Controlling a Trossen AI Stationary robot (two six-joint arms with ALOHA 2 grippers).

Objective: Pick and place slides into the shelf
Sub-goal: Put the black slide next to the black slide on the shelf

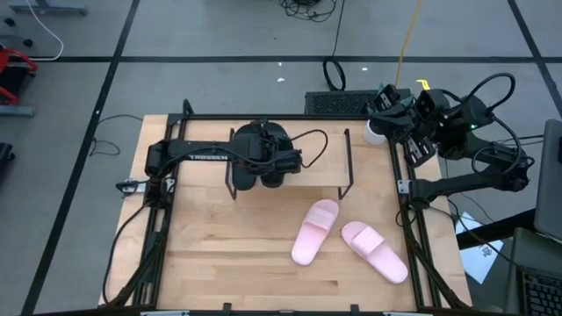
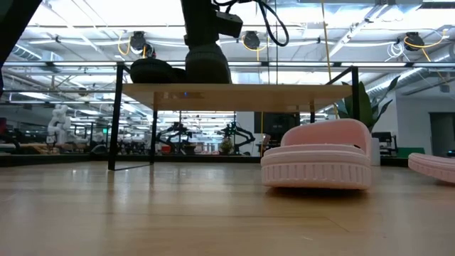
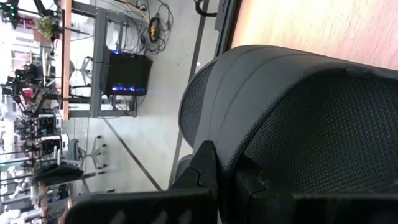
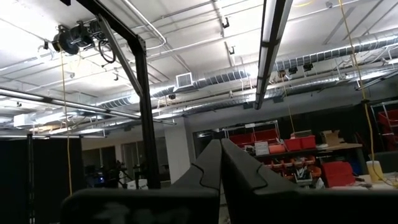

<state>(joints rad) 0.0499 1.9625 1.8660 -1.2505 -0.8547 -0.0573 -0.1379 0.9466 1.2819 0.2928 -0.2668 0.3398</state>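
My left gripper (image 1: 274, 161) is clamped on a black slide (image 3: 298, 124) up on the shelf (image 1: 323, 160). Right gripper (image 4: 219, 163) sits clenched off the table's corner, and 2 pink slides (image 1: 314, 232) lie on the table (image 1: 219, 254).

Your left gripper (image 1: 274, 161) sits over the left end of the shelf (image 1: 320, 151), its fingers pressed together on a black slide (image 3: 311, 124), with a second black slide (image 2: 153, 71) just beside it on the plank. To the right of those jaws the plank top lies bare. Below and to the right of them, two pink slides (image 1: 314, 231) block the tabletop (image 1: 219, 254); the board to their left lies free. Your right gripper (image 1: 386, 110) waits, fingers together, high up by the table's far right corner.
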